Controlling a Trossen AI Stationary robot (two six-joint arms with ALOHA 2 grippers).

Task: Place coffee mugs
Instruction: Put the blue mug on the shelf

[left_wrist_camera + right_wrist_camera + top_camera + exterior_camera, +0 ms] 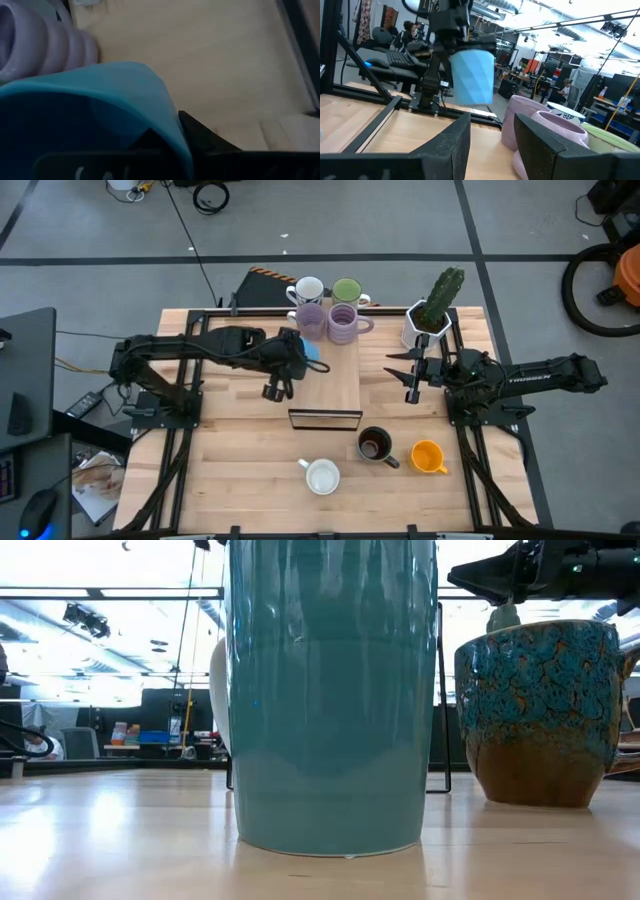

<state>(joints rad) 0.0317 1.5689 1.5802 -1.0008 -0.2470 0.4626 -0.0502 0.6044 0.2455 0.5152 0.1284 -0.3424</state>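
While the left gripper [298, 360] holds the small blue faceted mug [309, 351] above the light wooden table [230, 460], the mug stands upright, with its long axis vertical and its open mouth up, as the right wrist view shows. In this view the blue mug [472, 76] hangs clear of the table surface, under the dark body of the left arm. In the left wrist view the rim of the mug [125, 95] fills the front, and one dark finger [200, 137] lies against its outer wall; the jaws are closed on the mug.

The mug is just beside the two ribbed lilac mugs [327, 322], on their near side. Behind these stand the white mug [307, 290] and the green mug [346, 290], so the four make a close group at the far edge of the table.

The right gripper [412, 377] waits over the right part of the table, near the white hexagonal cactus pot [425, 328], and its jaws stand moderately open with nothing between them.

On the near part of the table stand the dark brown mug [375, 445], the orange mug [427, 456] and a teal mug with a white inside [322, 477], well apart from the far group.
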